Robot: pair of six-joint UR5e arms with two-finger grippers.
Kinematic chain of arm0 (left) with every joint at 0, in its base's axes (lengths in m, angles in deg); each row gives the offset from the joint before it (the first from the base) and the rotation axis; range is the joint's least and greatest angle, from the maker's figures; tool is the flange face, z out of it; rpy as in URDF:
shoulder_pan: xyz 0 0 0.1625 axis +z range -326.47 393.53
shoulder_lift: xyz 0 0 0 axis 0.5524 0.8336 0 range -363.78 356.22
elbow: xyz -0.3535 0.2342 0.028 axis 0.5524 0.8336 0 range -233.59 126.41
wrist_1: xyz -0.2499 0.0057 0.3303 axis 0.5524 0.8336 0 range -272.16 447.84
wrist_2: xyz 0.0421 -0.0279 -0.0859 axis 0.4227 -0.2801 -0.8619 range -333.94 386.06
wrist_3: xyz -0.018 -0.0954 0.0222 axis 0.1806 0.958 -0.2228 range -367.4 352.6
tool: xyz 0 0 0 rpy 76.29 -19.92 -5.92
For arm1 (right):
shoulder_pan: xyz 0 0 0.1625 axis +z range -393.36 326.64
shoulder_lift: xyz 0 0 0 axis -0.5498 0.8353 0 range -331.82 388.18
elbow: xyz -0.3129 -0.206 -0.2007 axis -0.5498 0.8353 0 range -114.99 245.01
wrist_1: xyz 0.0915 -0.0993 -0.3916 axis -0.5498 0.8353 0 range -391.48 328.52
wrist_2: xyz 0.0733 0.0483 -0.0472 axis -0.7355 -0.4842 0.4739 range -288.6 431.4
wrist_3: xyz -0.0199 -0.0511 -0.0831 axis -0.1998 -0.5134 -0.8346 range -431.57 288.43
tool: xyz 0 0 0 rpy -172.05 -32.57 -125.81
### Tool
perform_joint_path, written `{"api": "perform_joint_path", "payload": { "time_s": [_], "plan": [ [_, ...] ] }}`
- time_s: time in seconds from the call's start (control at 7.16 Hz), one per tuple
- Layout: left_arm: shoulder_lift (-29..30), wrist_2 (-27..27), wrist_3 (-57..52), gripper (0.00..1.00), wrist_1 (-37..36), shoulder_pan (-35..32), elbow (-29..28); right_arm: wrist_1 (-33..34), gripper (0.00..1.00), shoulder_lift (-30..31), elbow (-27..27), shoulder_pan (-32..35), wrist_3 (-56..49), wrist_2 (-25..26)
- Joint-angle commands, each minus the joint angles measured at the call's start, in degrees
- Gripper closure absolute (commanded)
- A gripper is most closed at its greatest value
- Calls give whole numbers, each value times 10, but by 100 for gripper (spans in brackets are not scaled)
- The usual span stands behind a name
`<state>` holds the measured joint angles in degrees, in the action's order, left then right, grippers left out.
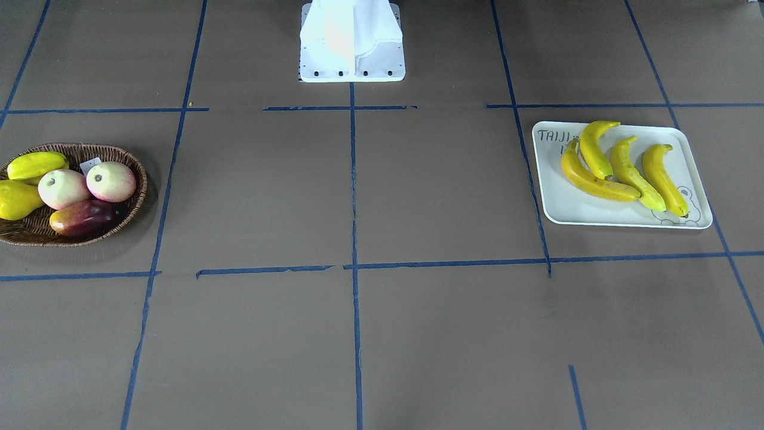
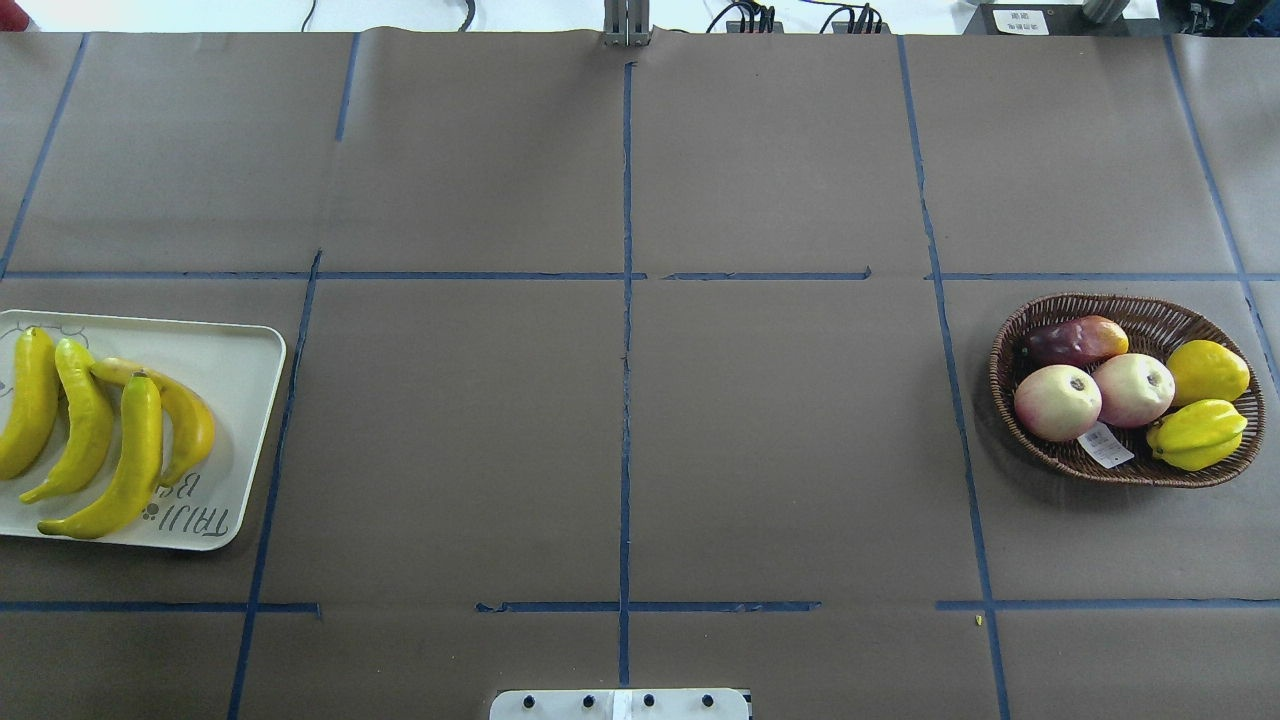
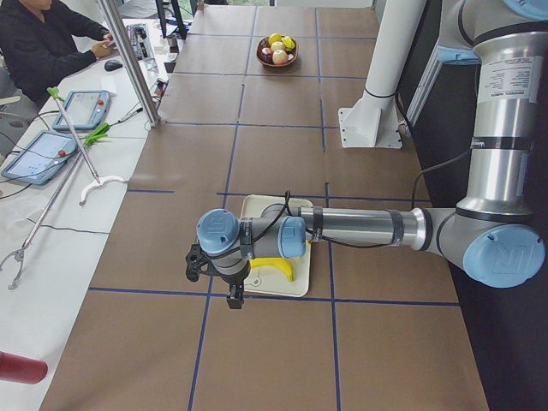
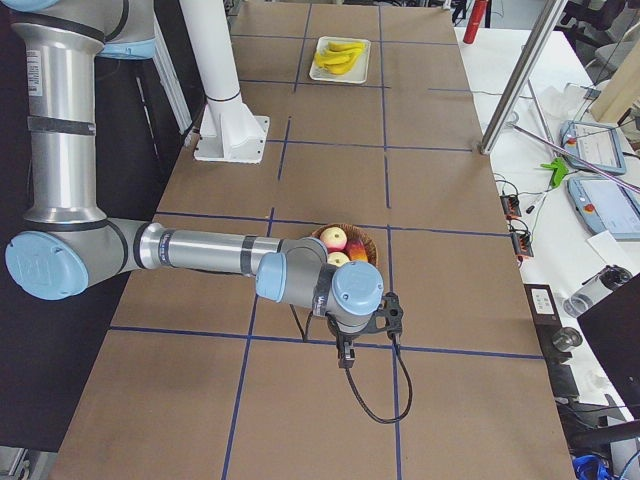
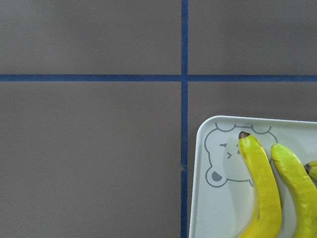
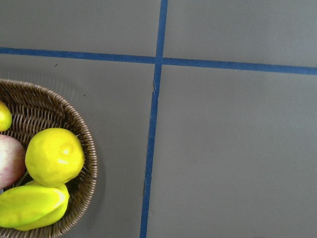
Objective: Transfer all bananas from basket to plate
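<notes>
We read grey "TAIJI" lettering on the plate (image 1: 552, 206), with a bear face (image 5: 220, 161) printed in one corner. We counted four bananas (image 1: 627, 173) lying on it, two of them touching. The basket (image 1: 36, 236), well apart, held two apples (image 1: 111, 181), two yellow fruits (image 2: 1208, 372), one dark red fruit (image 2: 1075, 340) and a white tag (image 2: 1105, 445). Both the left gripper (image 3: 235, 295) and the right gripper (image 4: 345, 352) stood wide open.

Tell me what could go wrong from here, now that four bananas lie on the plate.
1. The upper banana rests across the lower banana on the plate; a bump might make it roll off.
2. The basket holds no banana, only other fruit; the yellow pointed fruit could be picked by mistake.
</notes>
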<state>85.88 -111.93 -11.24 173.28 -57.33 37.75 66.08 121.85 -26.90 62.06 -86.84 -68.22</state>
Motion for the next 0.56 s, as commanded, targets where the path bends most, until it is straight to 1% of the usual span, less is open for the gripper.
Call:
{"api": "perform_joint_path", "payload": {
  "time_s": [0.0, 0.42],
  "plan": [
    [1, 1, -2, 0, 1, 0, 0, 0, 0, 5, 0, 6, 16, -8],
    [3, 1, 1, 0, 1, 0, 2, -2, 0, -2, -32, 6, 92, -4]
  ]
}}
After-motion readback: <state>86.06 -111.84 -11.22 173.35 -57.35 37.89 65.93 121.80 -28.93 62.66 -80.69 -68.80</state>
